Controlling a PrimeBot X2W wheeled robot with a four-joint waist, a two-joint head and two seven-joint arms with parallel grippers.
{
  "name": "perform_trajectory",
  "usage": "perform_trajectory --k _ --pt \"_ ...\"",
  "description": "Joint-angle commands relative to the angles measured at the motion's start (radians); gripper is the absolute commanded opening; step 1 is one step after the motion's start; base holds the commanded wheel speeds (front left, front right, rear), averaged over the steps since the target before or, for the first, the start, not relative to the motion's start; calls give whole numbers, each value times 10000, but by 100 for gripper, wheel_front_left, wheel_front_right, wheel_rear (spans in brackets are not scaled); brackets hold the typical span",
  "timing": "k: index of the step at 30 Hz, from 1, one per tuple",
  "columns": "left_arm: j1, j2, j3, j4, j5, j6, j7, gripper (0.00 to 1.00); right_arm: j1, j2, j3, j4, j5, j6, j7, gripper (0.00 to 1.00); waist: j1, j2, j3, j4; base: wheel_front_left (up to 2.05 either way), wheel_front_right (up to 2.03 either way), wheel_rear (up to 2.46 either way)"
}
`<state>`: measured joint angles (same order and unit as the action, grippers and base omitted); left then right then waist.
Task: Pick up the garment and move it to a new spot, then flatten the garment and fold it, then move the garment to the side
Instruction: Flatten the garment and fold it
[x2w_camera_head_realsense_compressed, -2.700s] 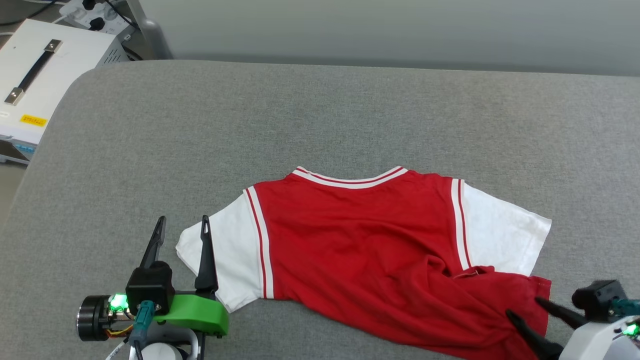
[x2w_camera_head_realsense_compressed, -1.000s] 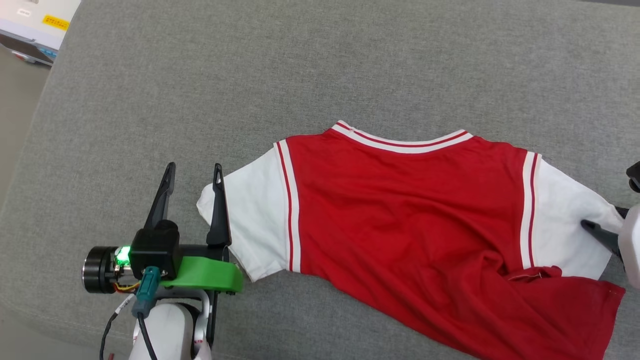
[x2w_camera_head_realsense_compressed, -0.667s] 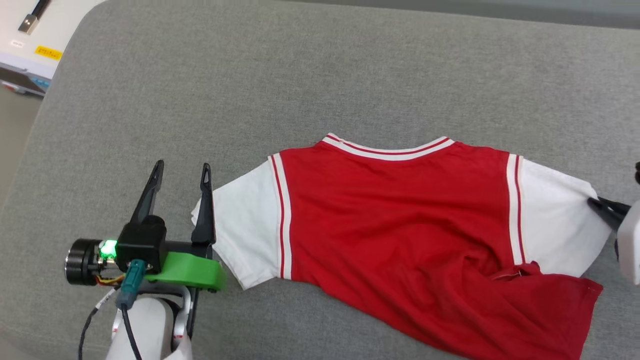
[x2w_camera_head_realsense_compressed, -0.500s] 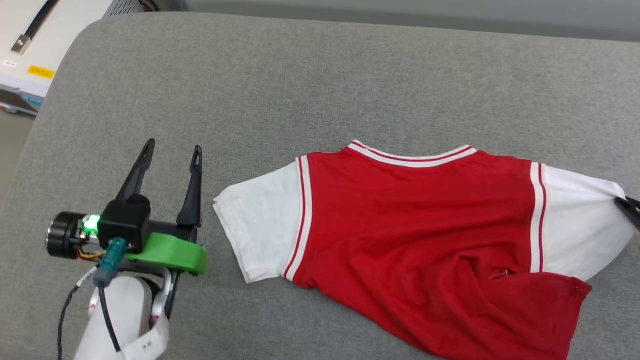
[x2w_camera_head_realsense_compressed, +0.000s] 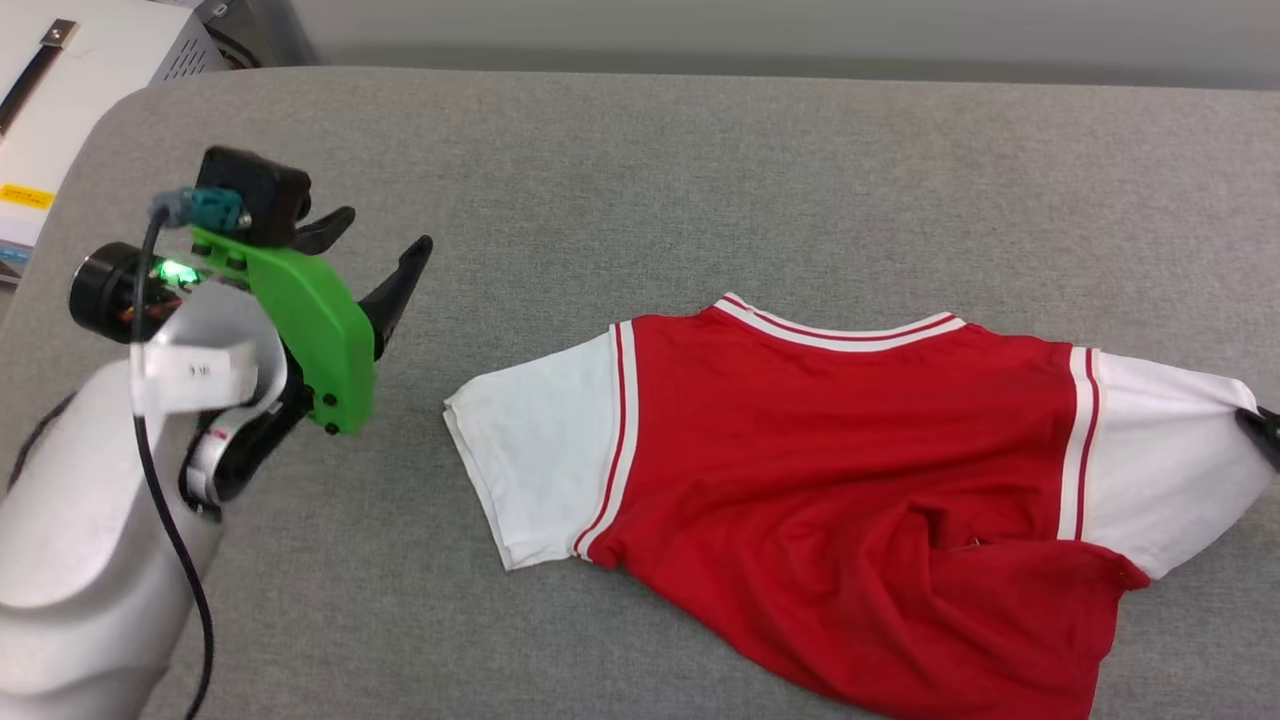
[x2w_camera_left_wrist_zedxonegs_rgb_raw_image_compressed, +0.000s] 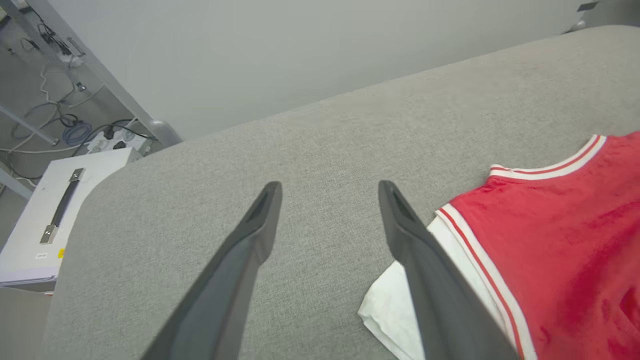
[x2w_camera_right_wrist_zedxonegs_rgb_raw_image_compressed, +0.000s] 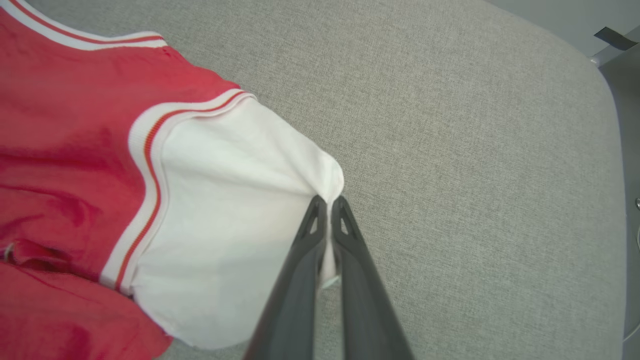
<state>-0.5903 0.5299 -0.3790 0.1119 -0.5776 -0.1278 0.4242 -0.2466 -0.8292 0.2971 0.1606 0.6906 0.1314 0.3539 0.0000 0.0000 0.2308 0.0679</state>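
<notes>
garment (x2w_camera_head_realsense_compressed: 850, 470): collar pts away fr robot, long axis sleeve-to-sleeve L-R | R gripper (x2w_camera_right_wrist_zedxonegs_rgb_raw_image_compressed: 328, 201): clenched on white sleeve (x2w_camera_right_wrist_zedxonegs_rgb_raw_image_compressed: 235, 200) edge | L gripper (x2w_camera_left_wrist_zedxonegs_rgb_raw_image_compressed: 330, 187): spread, empty

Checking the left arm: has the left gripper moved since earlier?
Yes. The left gripper drew away from the garment, toward the far left corner of the table.

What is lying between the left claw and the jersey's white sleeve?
Nothing but bare grey cushion, in the head view; the left claw stands open, apart from the jersey.
</notes>
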Motion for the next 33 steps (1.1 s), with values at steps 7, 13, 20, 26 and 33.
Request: perform_trajectory --k 7,13,20,26,33 --pt "-1309 933 -1684 267 -2033 -27 3031 100 -189 192 -144 -369 -349 -7 211 0 0 0 588 -244 0 0 0" --pt "-1824 980 -2796 977 -2806 -28 4009 100 -546 281 -42 -617 -517 -7 402 0 0 0 1069 -435 0 0 0" --pt "-2055 1058 -4084 1846 -3232 -28 4067 100 -1212 395 383 -744 -676 -7 589 0 0 0 1589 -681 0 0 0" --pt "-2196 1154 -5395 2553 -3282 -28 3873 100 -1580 420 664 -606 -661 -7 551 0 0 0 1785 -735 0 0 0" --pt "-2385 1304 -6533 2940 -3423 -28 2984 0 -1836 483 973 -429 -629 -7 341 0 0 0 1738 -764 0 0 0"
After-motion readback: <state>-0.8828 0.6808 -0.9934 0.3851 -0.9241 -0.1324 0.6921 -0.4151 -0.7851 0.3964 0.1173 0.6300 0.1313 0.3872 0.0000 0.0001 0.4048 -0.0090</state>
